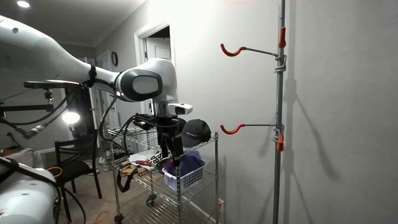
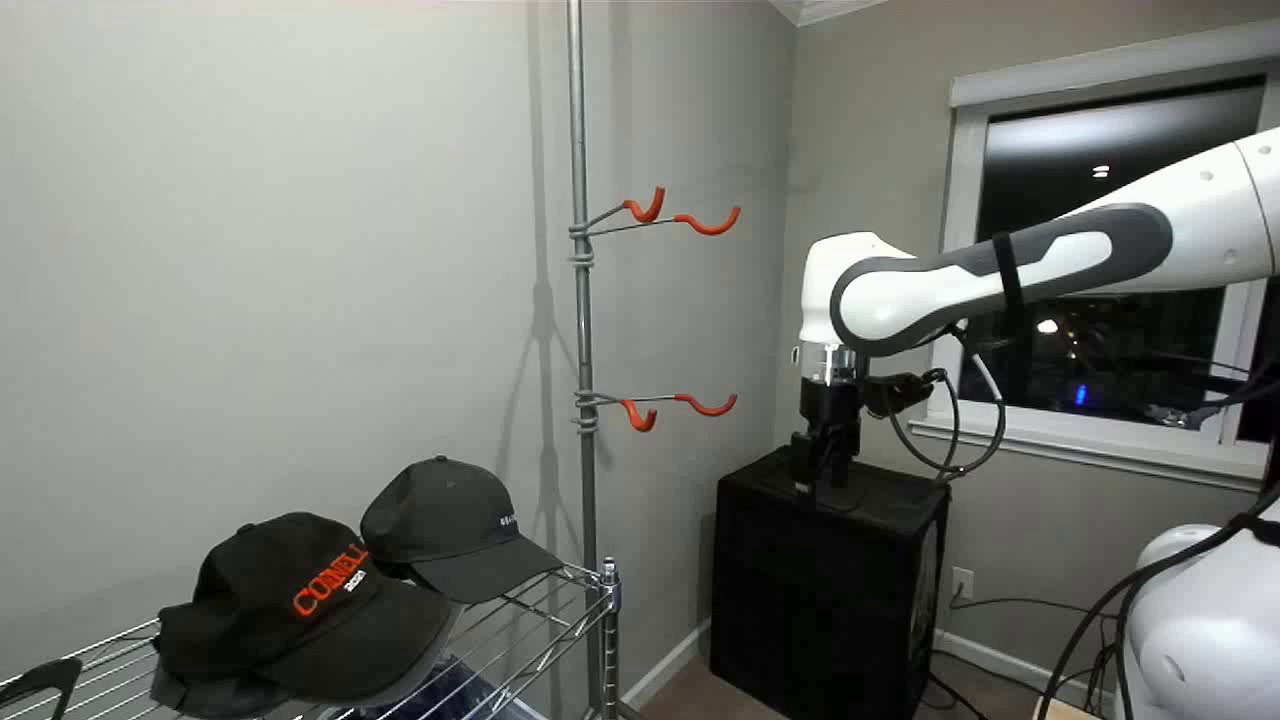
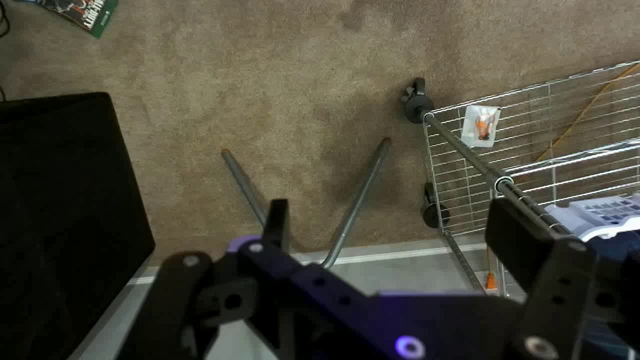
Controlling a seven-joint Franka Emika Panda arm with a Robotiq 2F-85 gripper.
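My gripper (image 3: 395, 225) is open wide in the wrist view, with nothing between its fingers. It points straight down, in the air, in both exterior views. A dark cap (image 1: 196, 132) rests on the wire rack's top shelf, behind the gripper as seen there. Two caps show in an exterior view: a plain dark one (image 2: 440, 510) and a black one with orange lettering (image 2: 270, 570). A grey pole (image 2: 583, 330) carries pairs of orange-tipped hooks (image 2: 708, 228) at two heights, and these hang bare. Below the gripper, the wrist view shows angled grey legs (image 3: 357, 205) on the carpet.
A wheeled wire rack (image 1: 216, 177) holds a pale basket (image 1: 186, 182) of purple and blue items, with cloth and straps beside it. A large black box (image 2: 810, 590) stands near the window wall. A white packet (image 3: 480, 126) lies at the rack. A black chair (image 1: 77, 168) stands farther back.
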